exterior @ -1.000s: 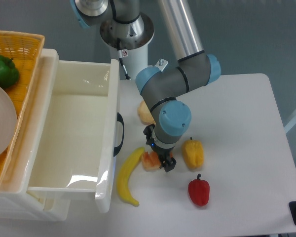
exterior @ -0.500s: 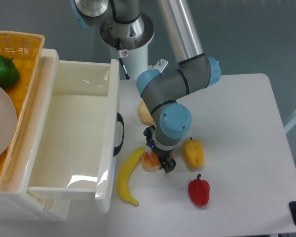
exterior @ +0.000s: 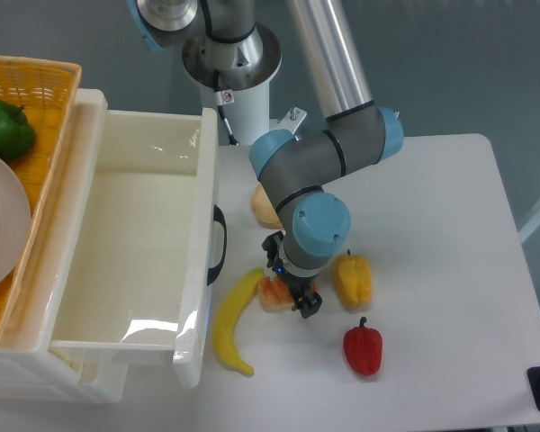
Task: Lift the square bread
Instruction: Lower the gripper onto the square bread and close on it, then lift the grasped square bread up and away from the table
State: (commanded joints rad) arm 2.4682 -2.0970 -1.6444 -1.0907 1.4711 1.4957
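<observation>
The square bread (exterior: 272, 293) lies flat on the desk (exterior: 432, 252) between banana (exterior: 229, 322) and yellow pepper (exterior: 352, 280). The claw (exterior: 292, 295) straddles it — released, not clenched. Squeeze on the crust edges, then lift straight up.

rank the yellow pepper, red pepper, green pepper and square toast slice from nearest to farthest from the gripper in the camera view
1. Square orange-red toast slice: right at the gripper, under its fingers.
2. Yellow toy pepper: just beside it, toward the table's open side.
3. Red toy pepper: further, toward the front edge.
4. Green toy pepper: far off in the orange basket.
</observation>
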